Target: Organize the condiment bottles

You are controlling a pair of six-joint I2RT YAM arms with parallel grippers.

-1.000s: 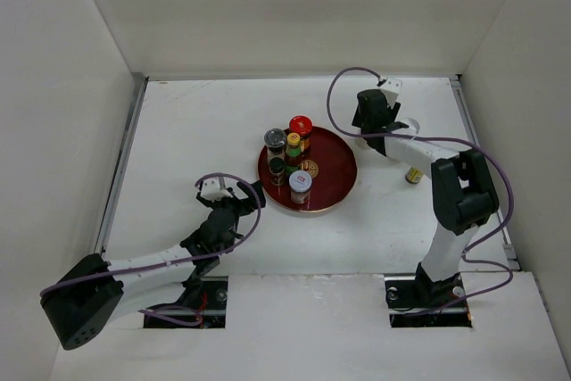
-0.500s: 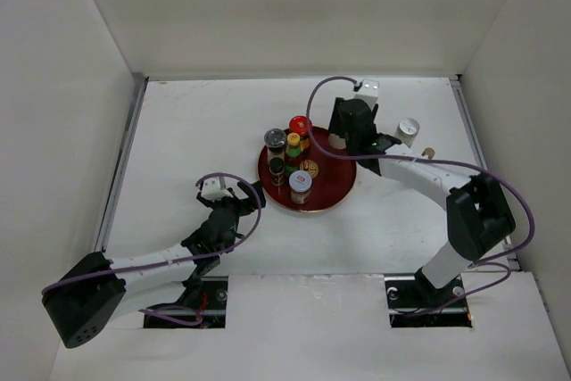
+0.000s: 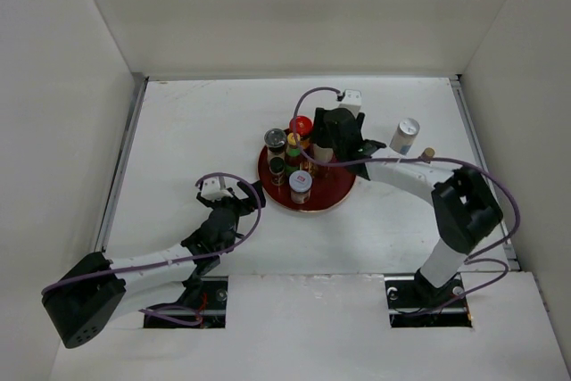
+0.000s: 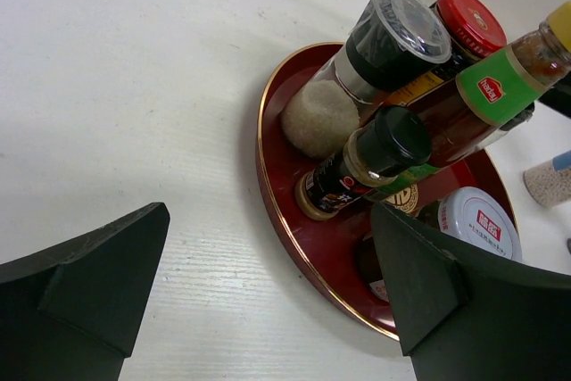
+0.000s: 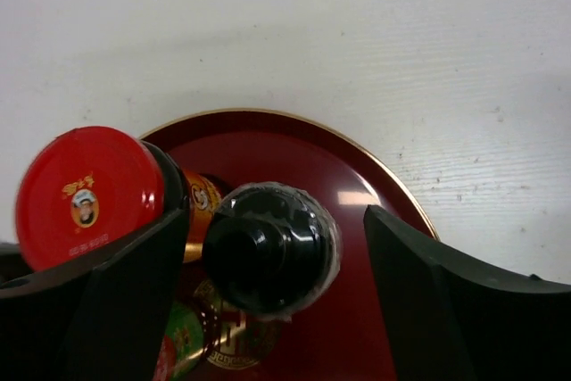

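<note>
A round red tray (image 3: 343,181) holds several condiment bottles: a red-capped jar (image 3: 301,125), a clear-capped grinder (image 3: 275,138), a yellow-capped bottle (image 3: 293,142), a small black-capped bottle (image 3: 277,167) and a white-capped jar (image 3: 300,183). My right gripper (image 3: 321,151) is open over the tray's back right. In the right wrist view my gripper (image 5: 272,220) straddles a black-capped bottle (image 5: 268,247) with gaps on both sides, beside the red cap (image 5: 85,194). My left gripper (image 3: 252,192) is open and empty at the tray's near-left rim (image 4: 268,176).
A white-capped bottle with a blue label (image 3: 406,136) and a small brown bottle (image 3: 427,154) stand on the table to the right of the tray. White walls close in the table at the left, back and right.
My right arm has swung left from the right side of the table to over the tray, uncovering the white-capped bottle. The left arm has not moved.
</note>
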